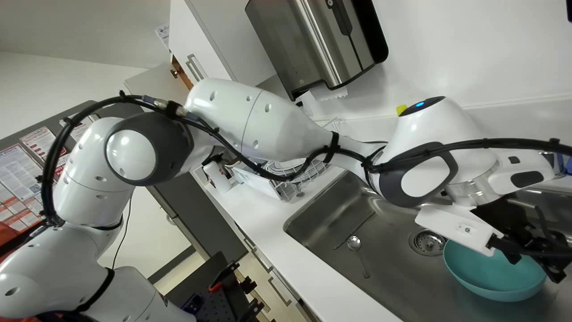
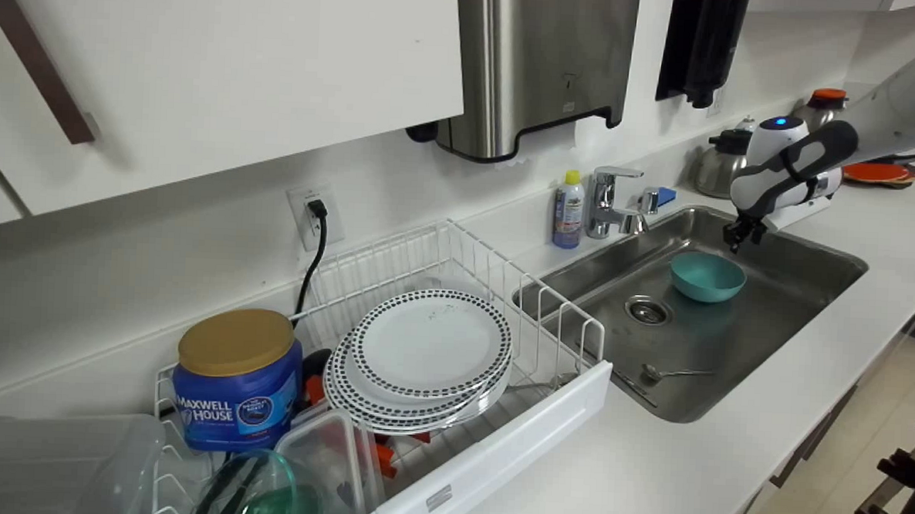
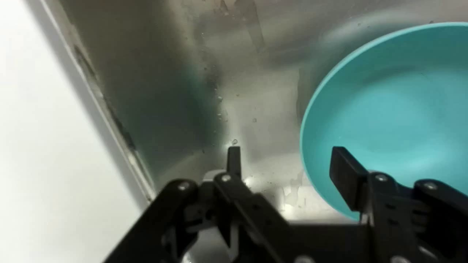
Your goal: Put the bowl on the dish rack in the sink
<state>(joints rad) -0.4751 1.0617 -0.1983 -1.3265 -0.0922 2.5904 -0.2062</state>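
Plates in dish rack, spoon in sink, hand above bowl rim, fingers apart

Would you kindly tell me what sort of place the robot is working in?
Probably a shared kitchen, perhaps in an office or lab: a sink, a rack holding plates, and a wall-mounted towel dispenser suggest it.

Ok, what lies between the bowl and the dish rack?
Both exterior views show the drain between the bowl and the dish rack; in an exterior view, a thin utensil lies closer to the rack.
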